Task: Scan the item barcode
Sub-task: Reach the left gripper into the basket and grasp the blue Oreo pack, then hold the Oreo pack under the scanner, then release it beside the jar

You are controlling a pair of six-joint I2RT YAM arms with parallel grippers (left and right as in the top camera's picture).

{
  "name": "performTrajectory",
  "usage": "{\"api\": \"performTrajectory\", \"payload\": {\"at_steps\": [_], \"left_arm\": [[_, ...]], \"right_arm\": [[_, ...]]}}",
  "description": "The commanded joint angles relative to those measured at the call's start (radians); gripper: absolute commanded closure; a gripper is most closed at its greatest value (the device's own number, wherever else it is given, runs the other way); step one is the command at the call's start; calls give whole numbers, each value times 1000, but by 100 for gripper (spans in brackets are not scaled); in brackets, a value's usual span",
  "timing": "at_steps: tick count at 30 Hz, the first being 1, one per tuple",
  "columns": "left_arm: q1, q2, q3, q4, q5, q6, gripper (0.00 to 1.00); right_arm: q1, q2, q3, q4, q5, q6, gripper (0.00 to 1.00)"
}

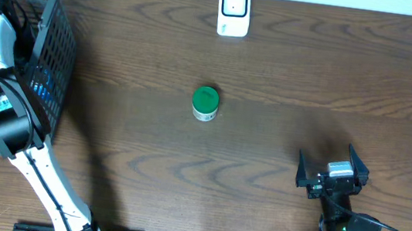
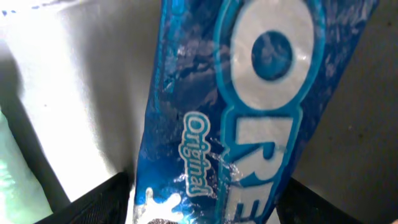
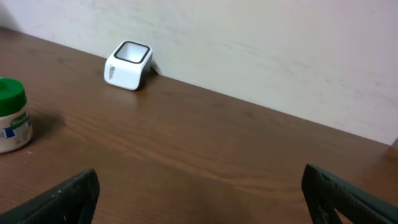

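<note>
A blue Oreo pack fills the left wrist view, lying lengthwise between my left gripper's fingers. My left gripper is down inside the basket and straddles the pack. Its right finger is at the wrapper's edge, and a thin bright gap shows beside the left finger, so it is open. No barcode shows on the visible face. The white scanner stands at the table's far edge. My right gripper is raised at the front right, open and holding nothing.
A small jar with a green lid stands mid-table, in front of the scanner. The dark mesh basket takes up the far left corner, with my left arm reaching into it from the front.
</note>
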Motion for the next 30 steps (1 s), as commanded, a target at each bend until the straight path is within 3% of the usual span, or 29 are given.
{"api": "performTrajectory", "payload": {"at_steps": [1, 9, 12, 16, 21, 25, 30], "left_arm": [[-2, 18, -5, 16, 2, 3, 22], [-2, 45, -5, 55, 2, 3, 23], [-2, 58, -5, 55, 1, 3, 67], [-2, 53, -4, 38, -84, 3, 90], [1, -21, 6, -18, -321, -37, 92], [11, -148, 6, -37, -319, -187, 93], [3, -385, 6, -30, -313, -232, 92]], "right_arm": [[-3, -6, -1, -4, 1, -1, 1], [-3, -6, -1, -4, 1, -2, 1], [-3, -6, -1, -4, 1, -2, 1], [-3, -6, -1, -4, 1, -1, 1], [-3, -6, -1, -4, 1, -2, 1], [-3, -6, -1, -4, 1, -2, 1], [-3, -6, -1, -4, 1, -1, 1]]}}
